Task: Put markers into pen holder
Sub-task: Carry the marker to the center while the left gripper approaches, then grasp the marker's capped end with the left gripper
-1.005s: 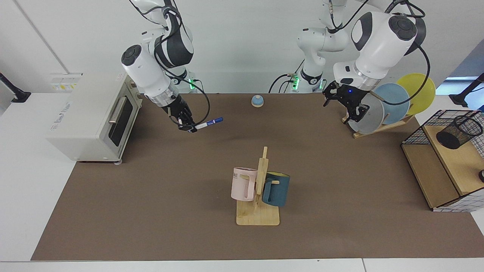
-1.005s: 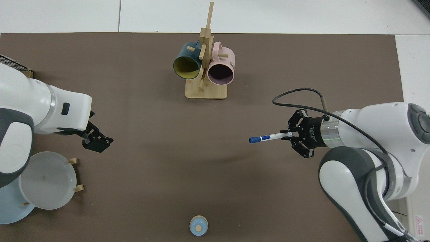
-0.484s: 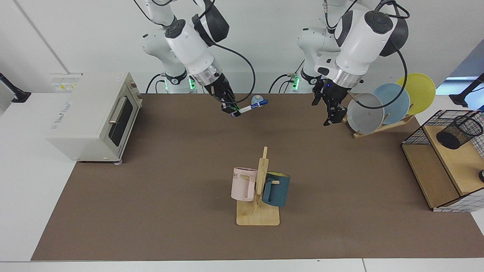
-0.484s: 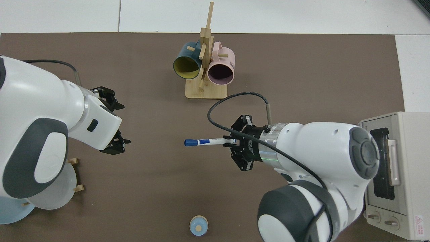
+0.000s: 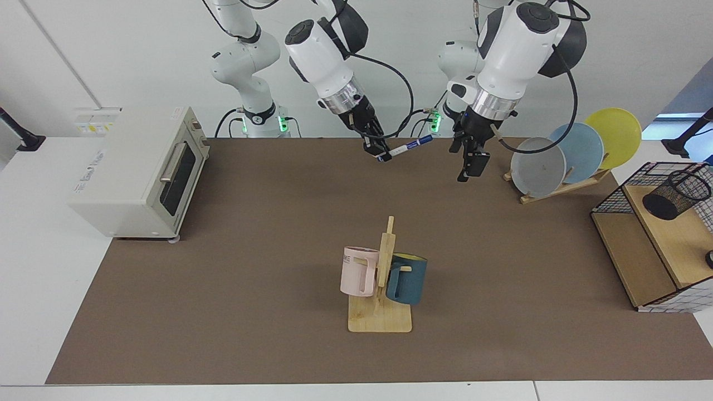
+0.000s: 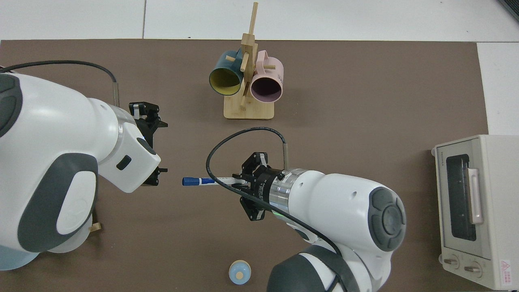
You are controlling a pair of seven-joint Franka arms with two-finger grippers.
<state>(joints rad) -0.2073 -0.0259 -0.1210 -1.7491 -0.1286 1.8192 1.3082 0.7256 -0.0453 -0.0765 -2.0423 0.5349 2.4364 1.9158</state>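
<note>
Marker (image 5: 409, 146): light, stiff, slick; right gripper (image 5: 381, 154) jaws pinch its tail, so we'd take its bare barrel; left gripper (image 5: 471, 165), jaws wide open.

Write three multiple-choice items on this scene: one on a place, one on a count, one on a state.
1. Where is the pen holder?
A. on the toaster oven
B. in the wire basket
C. on the mug rack

2. How many plates stand in the plate rack?
A. three
B. one
C. five

3. What is the state of the marker?
A. lying on the table
B. inside the holder
C. held in the air by the right gripper

Answers: 1 B, it sits on the basket's wooden shelf. 2 A, one grey, one blue, one yellow. 3 C, the fingers pinch its white end, with the left gripper empty nearby.
</note>
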